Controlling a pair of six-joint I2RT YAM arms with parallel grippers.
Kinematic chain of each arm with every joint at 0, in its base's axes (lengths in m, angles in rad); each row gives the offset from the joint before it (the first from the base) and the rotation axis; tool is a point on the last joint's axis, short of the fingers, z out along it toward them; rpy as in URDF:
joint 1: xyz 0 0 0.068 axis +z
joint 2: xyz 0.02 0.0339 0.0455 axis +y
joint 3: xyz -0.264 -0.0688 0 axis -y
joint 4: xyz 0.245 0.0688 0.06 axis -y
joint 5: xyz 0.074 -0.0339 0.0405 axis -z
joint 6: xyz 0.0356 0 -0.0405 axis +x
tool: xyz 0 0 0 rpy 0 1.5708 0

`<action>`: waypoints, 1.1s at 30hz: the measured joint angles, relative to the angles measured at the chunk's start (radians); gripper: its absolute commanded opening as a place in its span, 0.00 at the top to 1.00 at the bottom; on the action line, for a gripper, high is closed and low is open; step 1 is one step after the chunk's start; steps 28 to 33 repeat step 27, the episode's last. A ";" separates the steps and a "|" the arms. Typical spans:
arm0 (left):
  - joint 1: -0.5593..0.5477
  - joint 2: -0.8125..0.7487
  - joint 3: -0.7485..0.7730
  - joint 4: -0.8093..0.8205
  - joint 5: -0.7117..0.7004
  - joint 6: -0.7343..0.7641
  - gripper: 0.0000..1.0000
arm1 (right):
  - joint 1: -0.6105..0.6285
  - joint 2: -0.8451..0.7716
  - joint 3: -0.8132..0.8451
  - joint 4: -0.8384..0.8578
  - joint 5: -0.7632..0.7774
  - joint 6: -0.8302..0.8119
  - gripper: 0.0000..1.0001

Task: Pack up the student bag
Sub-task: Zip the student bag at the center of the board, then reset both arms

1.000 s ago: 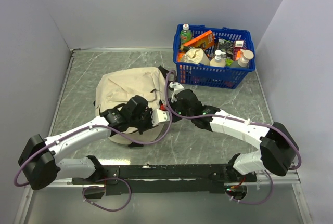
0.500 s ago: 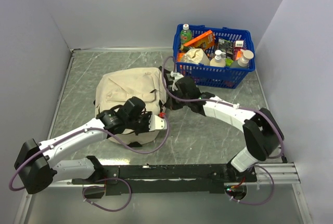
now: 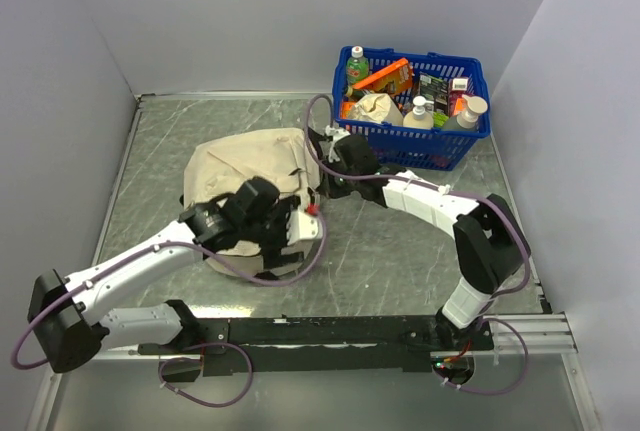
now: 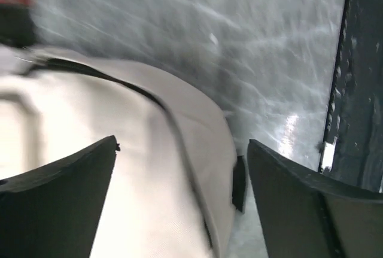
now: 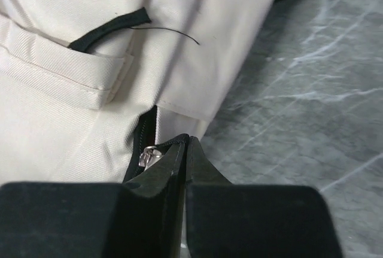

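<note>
The student bag (image 3: 235, 166) is a cream fabric backpack lying flat on the grey table; its fabric also shows in the left wrist view (image 4: 149, 168) and the right wrist view (image 5: 72, 120). My left gripper (image 3: 284, 235) hangs over the bag's near right part, and its black fingers (image 4: 60, 192) stand wide apart with nothing held. My right gripper (image 3: 318, 179) is at the bag's right edge, jaws pressed together on the black zipper pull beside the metal slider (image 5: 149, 155). The zipper trim (image 5: 145, 127) shows a short open slit.
A blue plastic basket (image 3: 410, 148) full of bottles and packets stands at the far right, just behind my right arm. The black base rail (image 4: 359, 90) runs along the table's near edge. Grey walls close in the left, back and right sides.
My left gripper has opened and let go of the bag. My right gripper has moved along the bag's right edge toward the basket, still pinching at the zipper.
</note>
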 measured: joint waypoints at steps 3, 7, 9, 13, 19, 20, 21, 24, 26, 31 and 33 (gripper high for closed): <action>0.001 0.048 0.193 -0.071 0.001 -0.060 0.04 | -0.016 -0.024 -0.018 -0.003 0.029 -0.005 0.41; 0.027 0.108 0.446 -0.135 -0.001 -0.128 0.04 | -0.030 -0.091 -0.077 -0.012 0.080 0.003 0.00; 0.086 0.141 0.560 -0.175 0.006 -0.168 0.04 | -0.035 -0.137 -0.106 -0.030 0.098 0.004 0.00; 0.326 0.212 0.708 -0.247 0.037 -0.227 0.04 | -0.054 -0.261 -0.156 -0.070 0.128 0.005 0.00; 0.655 0.269 0.716 -0.259 0.053 -0.294 0.04 | -0.071 -0.482 -0.171 -0.102 0.122 -0.003 0.00; 0.683 0.262 0.693 -0.256 0.053 -0.305 0.04 | -0.071 -0.501 -0.166 -0.113 0.122 -0.004 0.00; 0.705 0.253 0.663 -0.248 0.053 -0.322 0.04 | -0.071 -0.510 -0.156 -0.131 0.122 -0.006 0.00; 0.737 0.233 0.573 -0.232 0.072 -0.351 0.04 | -0.070 -0.505 -0.140 -0.162 0.122 -0.013 0.00; 0.756 0.227 0.518 -0.219 0.098 -0.360 0.04 | -0.070 -0.504 -0.145 -0.182 0.122 -0.017 0.00; 0.769 0.225 0.488 -0.209 0.113 -0.367 0.04 | -0.070 -0.506 -0.151 -0.185 0.122 -0.018 0.00; 0.769 0.225 0.488 -0.209 0.113 -0.367 0.04 | -0.070 -0.506 -0.151 -0.185 0.122 -0.018 0.00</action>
